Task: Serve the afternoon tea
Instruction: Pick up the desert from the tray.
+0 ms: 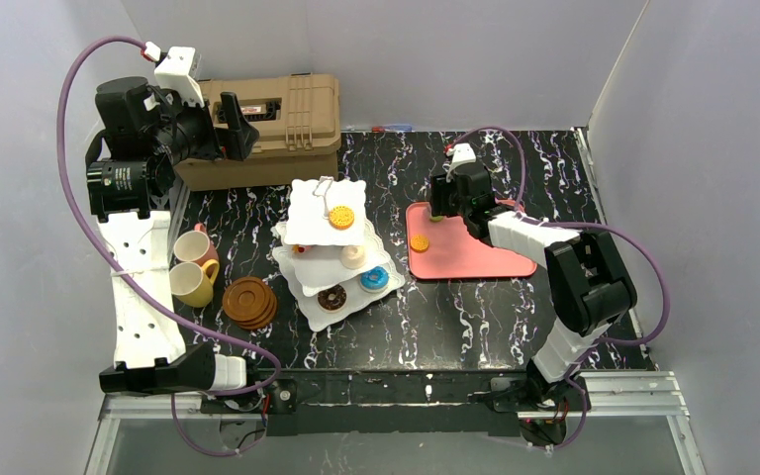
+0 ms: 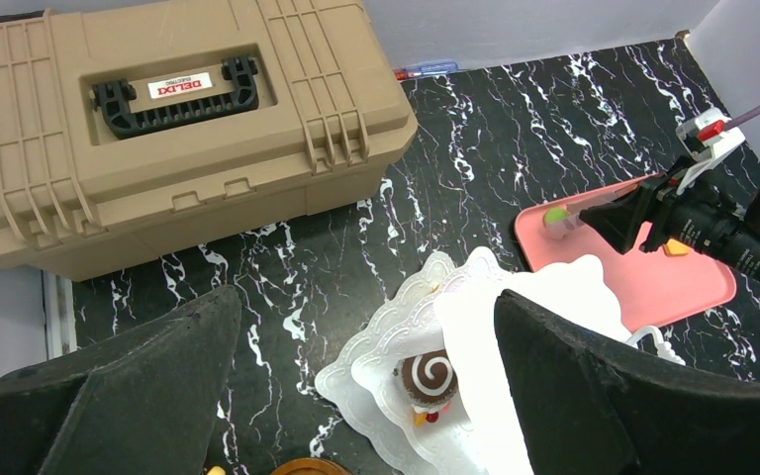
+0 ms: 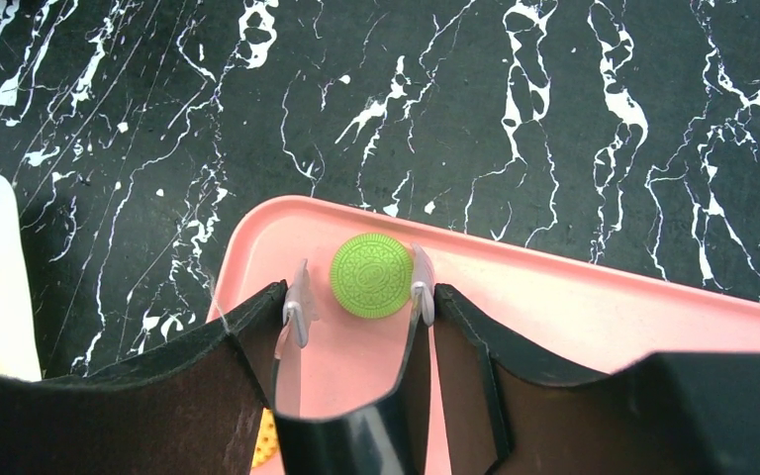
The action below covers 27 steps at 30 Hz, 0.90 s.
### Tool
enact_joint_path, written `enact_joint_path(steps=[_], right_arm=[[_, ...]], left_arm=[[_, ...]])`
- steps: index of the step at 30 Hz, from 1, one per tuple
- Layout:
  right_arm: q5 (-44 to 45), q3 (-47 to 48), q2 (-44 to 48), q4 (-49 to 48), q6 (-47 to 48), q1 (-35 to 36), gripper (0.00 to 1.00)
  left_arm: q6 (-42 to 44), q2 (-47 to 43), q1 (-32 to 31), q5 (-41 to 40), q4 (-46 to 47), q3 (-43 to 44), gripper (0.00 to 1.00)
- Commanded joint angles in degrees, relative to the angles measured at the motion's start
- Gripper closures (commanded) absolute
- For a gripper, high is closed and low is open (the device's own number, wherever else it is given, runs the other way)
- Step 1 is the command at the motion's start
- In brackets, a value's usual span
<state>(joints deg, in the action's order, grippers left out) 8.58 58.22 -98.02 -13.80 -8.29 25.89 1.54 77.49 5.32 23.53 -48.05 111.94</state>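
Note:
The white three-tier stand [image 1: 307, 226] stands mid-table with a yellow cookie [image 1: 341, 217] on top and a cream pastry [image 1: 353, 255], a brown donut [image 1: 332, 297] and a blue donut [image 1: 374, 279] on the lower plates. The left wrist view shows a chocolate swirl pastry [image 2: 429, 378] on the stand [image 2: 386, 346]. A pink cup [image 1: 194, 246], a yellow cup [image 1: 193, 283] and stacked brown saucers [image 1: 249, 302] sit to its left. My right gripper [image 3: 360, 292] is low on the pink tray [image 3: 604, 307], open around a green cookie [image 3: 371, 275]. My left gripper [image 2: 364, 297] is open and empty, high up.
A large tan hard case [image 1: 277, 124] stands at the back left, under my left gripper [image 1: 237, 124]. The pink tray [image 1: 475, 257] also holds an orange cookie [image 1: 420, 242]. A red and blue pen lies by the back wall [image 2: 426, 70]. Grey walls close three sides.

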Motion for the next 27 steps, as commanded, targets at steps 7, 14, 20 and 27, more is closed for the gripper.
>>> enact_joint_path(steps=[7,14,20,27], right_arm=[[0.1,-0.1,-1.1,-1.7,1.4,-0.2,0.42],[0.5,0.7,-2.2,-0.4,1.9,-0.2,0.41],[0.4,0.8,-2.1,-0.2,1.7,-0.2,0.51],[-1.1,2.6,4.5,1.6,1.6,-0.1,0.73]], left_arm=[[0.7,-0.4,0.4,0.1,0.0,1.7,0.02],[0.8,-0.5,0.5,0.0,0.1,1.5,0.02],[0.6,-0.7,0.6,0.0,0.3,1.5,0.02],[0.5,-0.8,0.7,0.4,0.4,1.1,0.02]])
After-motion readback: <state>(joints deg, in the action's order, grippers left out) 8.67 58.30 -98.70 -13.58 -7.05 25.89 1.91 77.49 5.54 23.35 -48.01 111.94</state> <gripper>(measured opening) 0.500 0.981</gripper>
